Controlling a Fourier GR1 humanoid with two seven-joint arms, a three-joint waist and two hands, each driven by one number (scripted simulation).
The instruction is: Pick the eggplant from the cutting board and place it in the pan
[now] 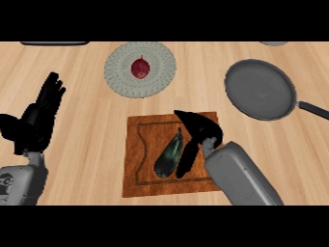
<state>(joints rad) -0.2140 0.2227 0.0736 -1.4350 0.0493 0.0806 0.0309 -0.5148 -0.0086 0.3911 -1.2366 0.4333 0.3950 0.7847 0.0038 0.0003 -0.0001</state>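
Eggplant [171,154] lies on the cutting board [140,183], left of the board's centre. Its long axis runs near-far with a slight lean: stem end far and to the right, fat end near and to the left.

Right hand [199,130] sits directly over the board, just right of the eggplant. Thumb points down along its right flank; fingers reach out toward the far left, above the stem end. The hand looks partly open, beside the eggplant and not yet closed round it; whether fingertips touch the skin I cannot tell.

Left hand [35,118] rests open, fingers up, well off to the left, out of play.

Pan [261,89] lies far-right of the board, handle trailing right. Judgement: the right hand is nearer both; it must close across the short axis, then carry far-right.
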